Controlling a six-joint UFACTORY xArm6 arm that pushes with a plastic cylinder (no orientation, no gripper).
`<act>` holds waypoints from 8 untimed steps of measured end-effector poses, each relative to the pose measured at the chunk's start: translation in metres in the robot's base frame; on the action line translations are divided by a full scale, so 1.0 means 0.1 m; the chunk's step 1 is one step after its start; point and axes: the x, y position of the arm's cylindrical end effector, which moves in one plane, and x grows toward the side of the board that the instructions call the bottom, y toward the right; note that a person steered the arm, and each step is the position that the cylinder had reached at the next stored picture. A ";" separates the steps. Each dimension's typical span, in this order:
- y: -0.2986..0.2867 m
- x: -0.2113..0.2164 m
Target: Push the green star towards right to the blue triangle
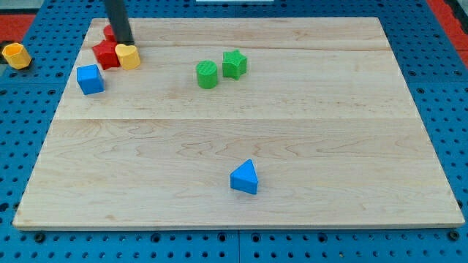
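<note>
The green star lies on the wooden board's upper middle, with a green round block touching or nearly touching its left side. The blue triangle lies well below them, near the view's bottom centre. My tip is at the view's upper left, just above the yellow block and the red star, far to the left of the green star.
A blue cube sits below the red star at the left. Another red block is partly hidden behind the rod. A yellow block lies off the board on the blue pegboard at far left.
</note>
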 end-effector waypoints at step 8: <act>1.43 0.46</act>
